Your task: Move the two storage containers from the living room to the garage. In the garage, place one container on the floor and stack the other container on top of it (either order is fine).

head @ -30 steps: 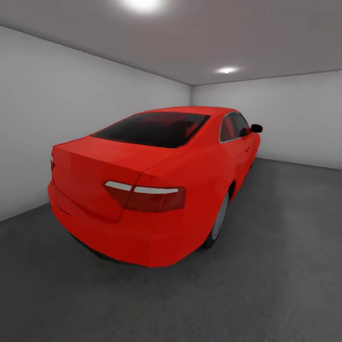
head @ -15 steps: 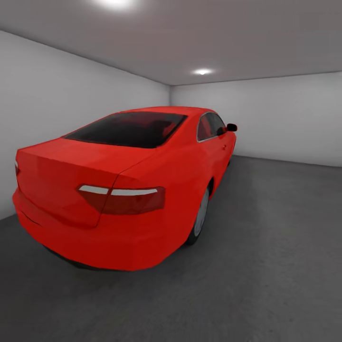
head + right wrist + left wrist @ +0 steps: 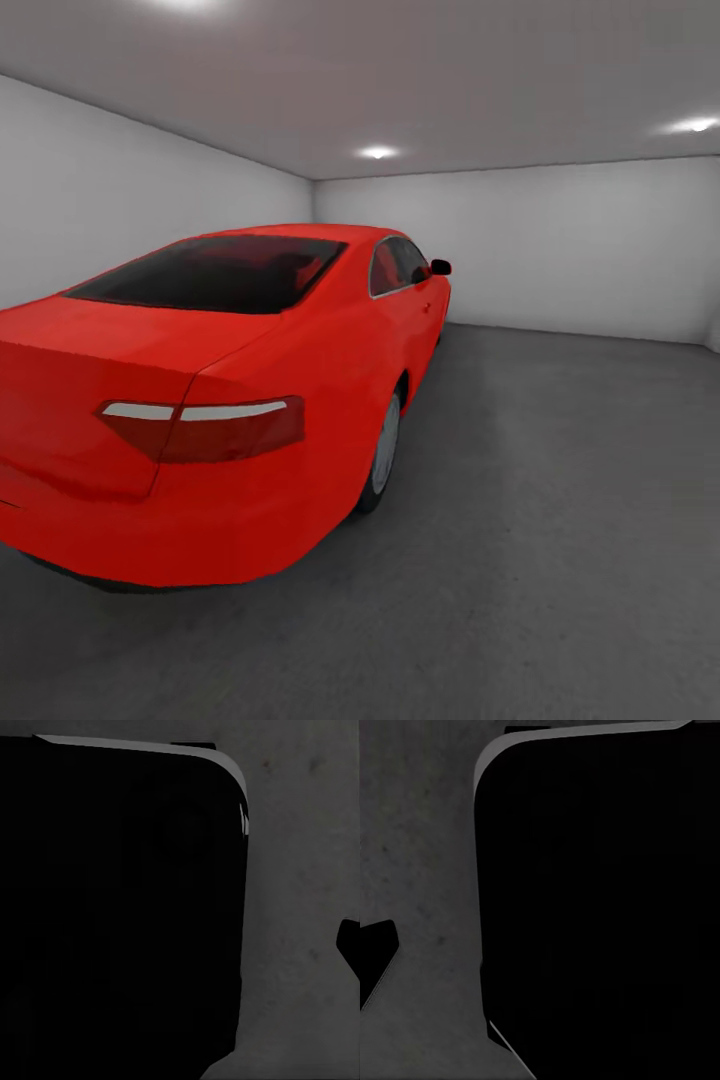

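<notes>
Garage floor beside red car: bare concrete. Finger state on both arms: cannot tell. Judgement: steer wide of car, pick open floor.

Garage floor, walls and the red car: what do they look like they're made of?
Floor: rough matte concrete, going by its dark grey speckled grain. Walls: smooth grey-white paint or plaster, with no seams showing. Red car: painted bodywork with a dull sheen, dark tinted glass and a pale metallic-looking wheel; as a render, its exact finish is uncertain.
</notes>
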